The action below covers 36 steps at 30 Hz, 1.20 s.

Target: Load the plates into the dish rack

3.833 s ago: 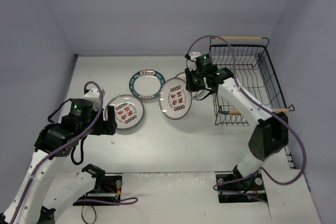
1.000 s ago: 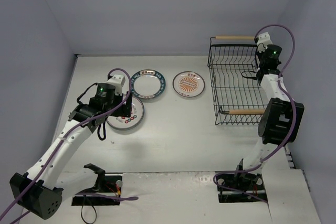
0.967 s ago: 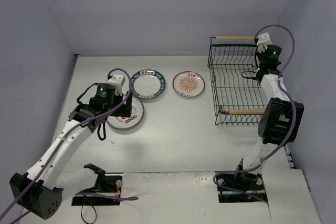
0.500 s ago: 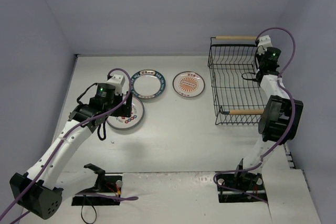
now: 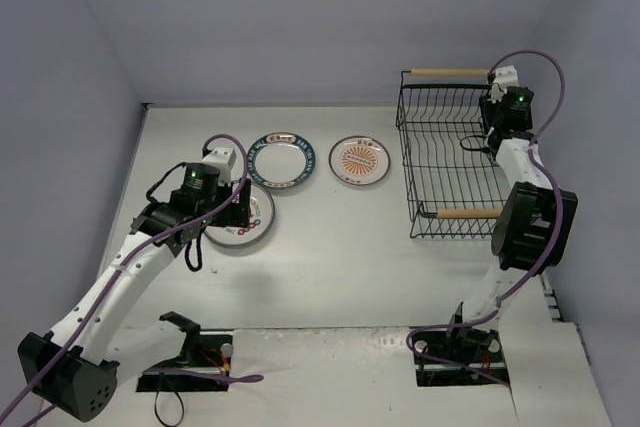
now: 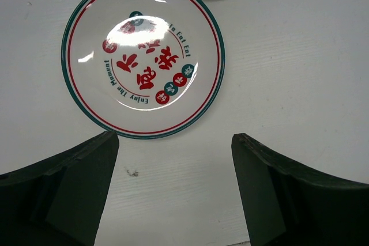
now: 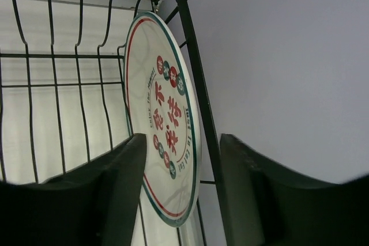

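My right claw (image 7: 183, 139) just released a plate (image 7: 155, 96) upright inside the dish rack (image 7: 189, 44); three remain outside it, left claw (image 6: 174, 148) spread above one red-character plate (image 6: 144, 56).

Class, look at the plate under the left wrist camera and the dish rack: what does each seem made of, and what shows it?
Plate: probably glazed ceramic or melamine; glossy white, with a bright glare patch and printed pattern. Dish rack: thin bent metal wire, likely coated black. Its handles: pale, wood-like bars.
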### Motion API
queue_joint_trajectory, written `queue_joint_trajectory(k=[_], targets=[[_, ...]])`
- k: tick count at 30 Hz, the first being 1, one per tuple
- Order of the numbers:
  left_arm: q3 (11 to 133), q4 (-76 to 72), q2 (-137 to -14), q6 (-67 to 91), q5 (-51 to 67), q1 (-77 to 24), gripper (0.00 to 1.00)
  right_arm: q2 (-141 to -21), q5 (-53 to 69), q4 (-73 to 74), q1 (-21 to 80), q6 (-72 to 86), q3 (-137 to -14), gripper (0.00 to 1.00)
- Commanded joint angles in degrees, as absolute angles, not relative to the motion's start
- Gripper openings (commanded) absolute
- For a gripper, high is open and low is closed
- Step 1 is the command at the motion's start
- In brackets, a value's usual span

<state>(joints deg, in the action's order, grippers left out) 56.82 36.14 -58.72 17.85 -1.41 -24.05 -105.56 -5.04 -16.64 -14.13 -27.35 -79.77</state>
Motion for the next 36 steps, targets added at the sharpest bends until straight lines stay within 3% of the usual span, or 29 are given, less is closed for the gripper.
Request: queue_joint_trajectory(k=[1,6,12,19,26,30,36], targets=[[57.4,34.9,-56.3,19.2,-1.2,-24.2,0.8,-103.6,-5.1,-17.8,-13.4,-25.3,-83.6,0.57],[57.2,35.6,-55.7,20.6,-2.9,-24.2,0.8,-99.9,-6.6,-16.8,-11.8,-24.4,-86.1,0.75],[56.4,35.1,-57.8,25.0,-4.8,-23.1,0.8,-94.6,-7.7,-10.7,-8.6,-20.0,-92.4,0.84],[56.2,36.0,-63.3,35.7,-4.2,-16.6,0.8,-87.9,-3.8,-1.7,4.0,-6.6,-93.4,0.83],[58.6,39.8,-70.0,37.4,-5.3,-9.1,0.77,-83.5,1.4,-2.6,17.9,5.3,-83.3,0.8],[60.8,39.3,-75.8,35.2,-6.8,-5.1,0.68,-83.4,4.1,-4.6,21.6,9.0,-78.8,0.79],[63.0,37.9,-82.6,33.8,-6.5,-3.4,0.67,-83.7,6.1,-6.1,25.1,10.7,-74.4,0.78]])
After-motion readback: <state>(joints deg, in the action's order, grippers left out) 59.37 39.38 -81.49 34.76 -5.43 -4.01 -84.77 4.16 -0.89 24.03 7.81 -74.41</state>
